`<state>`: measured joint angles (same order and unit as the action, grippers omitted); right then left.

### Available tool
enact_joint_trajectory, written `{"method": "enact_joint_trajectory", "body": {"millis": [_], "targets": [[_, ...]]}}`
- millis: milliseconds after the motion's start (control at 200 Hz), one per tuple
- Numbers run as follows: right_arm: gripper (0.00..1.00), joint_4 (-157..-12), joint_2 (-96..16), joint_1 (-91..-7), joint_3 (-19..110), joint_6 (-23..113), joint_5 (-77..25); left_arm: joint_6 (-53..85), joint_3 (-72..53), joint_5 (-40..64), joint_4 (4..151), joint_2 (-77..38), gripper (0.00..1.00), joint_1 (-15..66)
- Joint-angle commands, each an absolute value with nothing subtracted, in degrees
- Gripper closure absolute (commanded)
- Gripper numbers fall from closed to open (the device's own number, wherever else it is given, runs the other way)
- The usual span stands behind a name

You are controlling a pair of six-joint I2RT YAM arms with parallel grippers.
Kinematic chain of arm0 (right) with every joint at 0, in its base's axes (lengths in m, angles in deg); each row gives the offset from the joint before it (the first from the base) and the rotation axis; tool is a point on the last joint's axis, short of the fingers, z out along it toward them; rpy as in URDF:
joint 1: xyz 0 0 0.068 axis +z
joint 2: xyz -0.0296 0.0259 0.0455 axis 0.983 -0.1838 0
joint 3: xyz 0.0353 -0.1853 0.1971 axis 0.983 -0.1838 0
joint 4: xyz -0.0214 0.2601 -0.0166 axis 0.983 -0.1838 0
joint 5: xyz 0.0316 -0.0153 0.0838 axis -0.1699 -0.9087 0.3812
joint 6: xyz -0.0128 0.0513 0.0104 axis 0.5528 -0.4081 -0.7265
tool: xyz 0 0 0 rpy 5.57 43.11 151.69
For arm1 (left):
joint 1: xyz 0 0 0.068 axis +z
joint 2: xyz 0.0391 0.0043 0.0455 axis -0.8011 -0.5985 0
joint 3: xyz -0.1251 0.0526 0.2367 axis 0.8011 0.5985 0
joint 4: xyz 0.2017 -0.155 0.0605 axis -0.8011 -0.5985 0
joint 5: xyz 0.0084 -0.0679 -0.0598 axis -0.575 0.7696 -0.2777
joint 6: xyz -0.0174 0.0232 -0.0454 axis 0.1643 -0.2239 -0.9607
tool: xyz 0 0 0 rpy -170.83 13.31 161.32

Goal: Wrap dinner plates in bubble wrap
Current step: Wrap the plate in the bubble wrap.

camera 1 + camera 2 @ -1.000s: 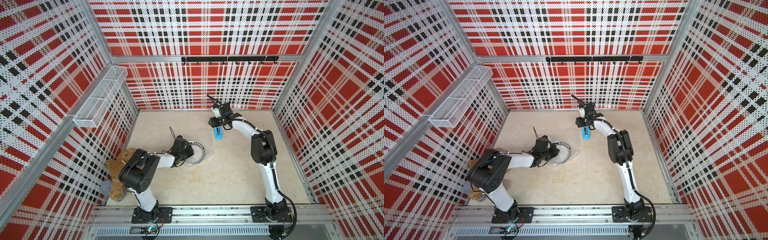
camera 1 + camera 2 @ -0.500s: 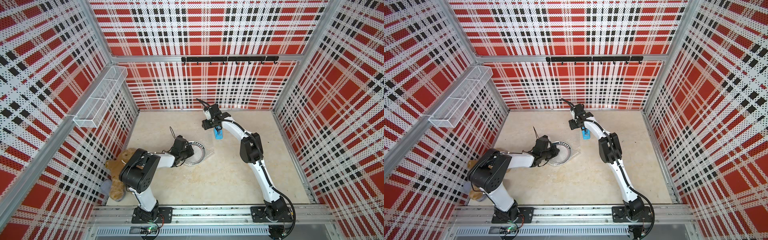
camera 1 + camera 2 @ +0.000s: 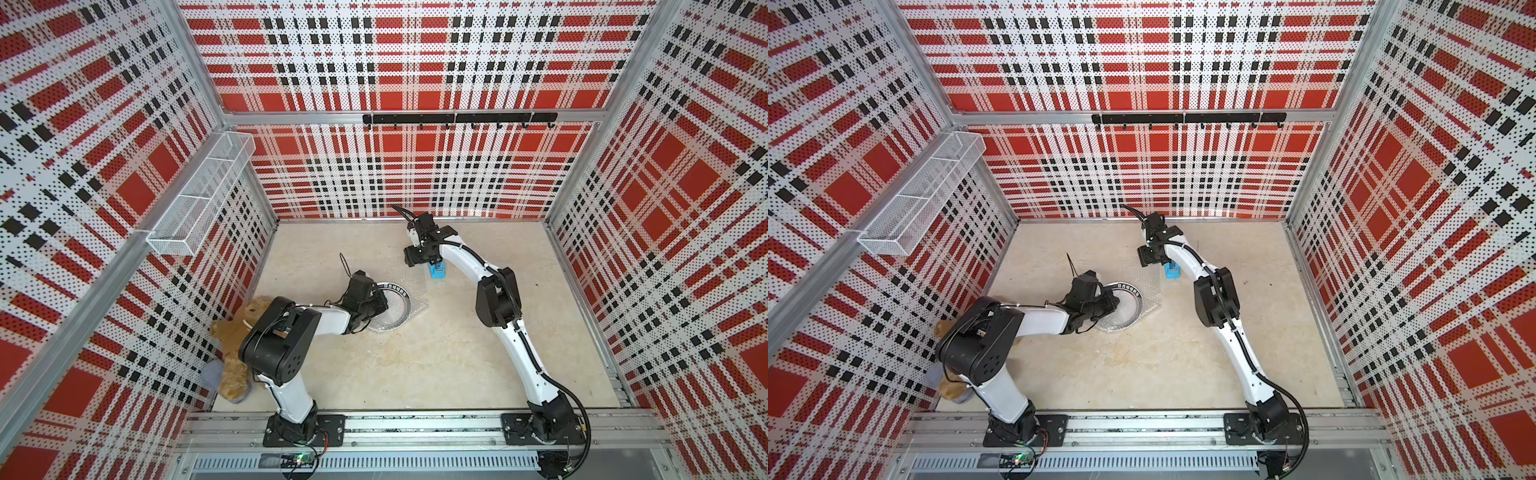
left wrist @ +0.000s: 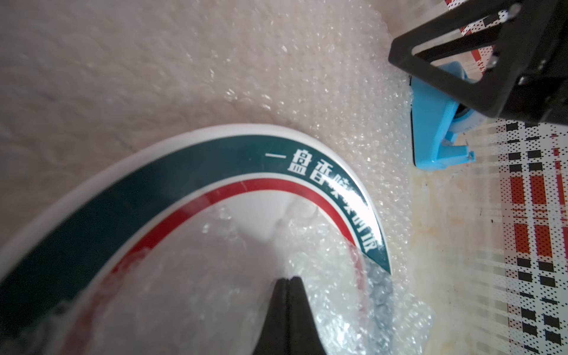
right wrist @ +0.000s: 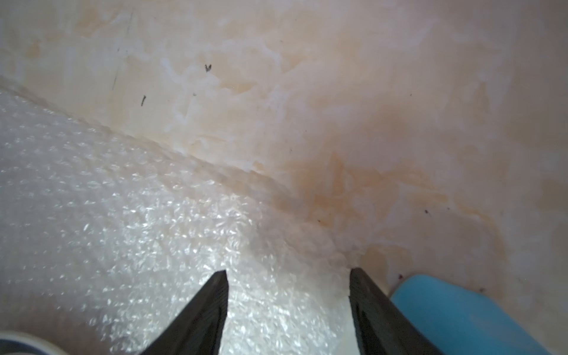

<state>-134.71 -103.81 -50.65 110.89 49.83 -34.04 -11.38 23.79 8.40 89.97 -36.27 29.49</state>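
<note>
The dinner plate lies on the bubble wrap, left of the floor's middle in both top views. Its dark band carries white characters and a red inner ring. A fold of the bubble wrap covers the plate's near part. My left gripper is shut, with its tips on that fold; nothing shows between them. My right gripper hangs open over the sheet's far right corner, beside the tape dispenser.
A blue tape dispenser stands at the sheet's far right edge. A brown teddy bear lies by the left wall. A wire basket hangs on that wall, and a hook rail on the back wall.
My right gripper has moved left and down from above the tape dispenser to the wrap's corner, opening a little wider. The left arm, plate and wrap have not moved.
</note>
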Motion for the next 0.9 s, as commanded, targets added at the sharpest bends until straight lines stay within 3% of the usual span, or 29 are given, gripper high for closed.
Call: {"method": "enact_joint_trajectory", "body": {"millis": [0, 336, 521, 696, 782, 892], "targets": [[0.33, -137.36, -106.56, -50.62, 111.87, 46.66, -36.19, -10.46, 25.70, 5.47, 79.78, -38.79, 1.00, 30.05], [0.24, -133.47, -104.43, -52.40, 108.01, 37.70, -43.89, -10.27, 26.09, 5.28, 79.57, -38.61, 1.00, 30.30], [0.24, -133.11, -104.82, -52.79, 108.02, 39.16, -40.79, -10.06, 26.01, 5.24, 79.61, -38.88, 1.00, 30.30], [0.26, -132.57, -105.50, -51.63, 106.66, 40.05, -46.46, -10.19, 25.74, 5.40, 79.54, -38.97, 1.00, 30.30], [0.32, -134.07, -106.45, -51.37, 108.99, 40.25, -47.00, -10.09, 25.65, 5.48, 79.54, -38.92, 1.00, 30.30], [0.52, -133.80, -105.96, -51.15, 108.52, 40.70, -44.13, -9.96, 25.57, 5.46, 79.40, -38.88, 1.00, 30.33]]}}
